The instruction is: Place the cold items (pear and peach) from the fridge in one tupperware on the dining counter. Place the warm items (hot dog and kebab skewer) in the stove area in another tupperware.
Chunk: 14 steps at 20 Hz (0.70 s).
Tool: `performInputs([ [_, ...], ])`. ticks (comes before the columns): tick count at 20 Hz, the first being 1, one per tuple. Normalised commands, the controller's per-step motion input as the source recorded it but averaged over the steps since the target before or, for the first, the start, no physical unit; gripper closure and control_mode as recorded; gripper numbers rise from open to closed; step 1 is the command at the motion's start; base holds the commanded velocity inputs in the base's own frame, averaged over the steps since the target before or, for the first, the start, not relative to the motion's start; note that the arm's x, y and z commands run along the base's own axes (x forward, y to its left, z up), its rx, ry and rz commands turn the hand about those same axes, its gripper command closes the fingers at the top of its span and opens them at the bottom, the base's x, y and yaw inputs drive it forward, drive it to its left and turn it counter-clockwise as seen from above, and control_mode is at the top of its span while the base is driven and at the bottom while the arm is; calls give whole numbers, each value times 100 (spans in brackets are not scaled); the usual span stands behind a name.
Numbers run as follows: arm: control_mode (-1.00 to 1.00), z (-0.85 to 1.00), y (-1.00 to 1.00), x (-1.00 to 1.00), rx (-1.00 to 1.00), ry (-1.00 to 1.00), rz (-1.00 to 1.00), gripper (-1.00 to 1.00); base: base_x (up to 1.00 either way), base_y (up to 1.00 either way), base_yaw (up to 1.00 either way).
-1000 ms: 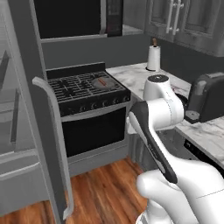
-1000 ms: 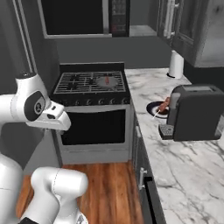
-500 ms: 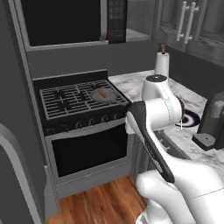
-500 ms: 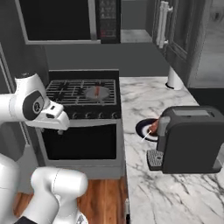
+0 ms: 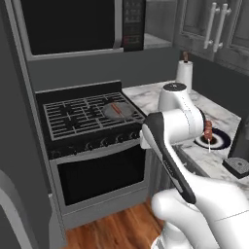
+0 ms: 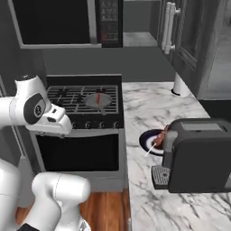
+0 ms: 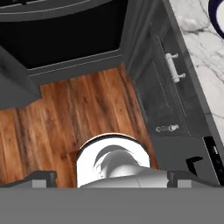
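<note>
The hot dog (image 5: 115, 109) lies in a pan (image 5: 118, 111) on the stove (image 5: 87, 116), centre of the left base view. The kebab skewer (image 6: 159, 138) rests on a dark plate (image 6: 149, 140) on the counter (image 6: 153, 108), mid-frame in the right base view, just beside the coffee machine. The gripper (image 7: 111, 175) hangs over the wooden floor (image 7: 65, 113), jaws spread wide, holding nothing. I'd guess the sausage is soft and greasy, best pinched across its middle; the skewer is light and stiff, better gripped by the meat than the thin stick.
</note>
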Motion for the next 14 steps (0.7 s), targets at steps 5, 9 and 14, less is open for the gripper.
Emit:
performInputs([
  [5,100,0,0,0,0,0,0,-100,82,2,0],
  [9,100,0,0,0,0,0,0,-100,78,9,0],
  [14,100,0,0,0,0,0,0,-100,78,0,-3],
])
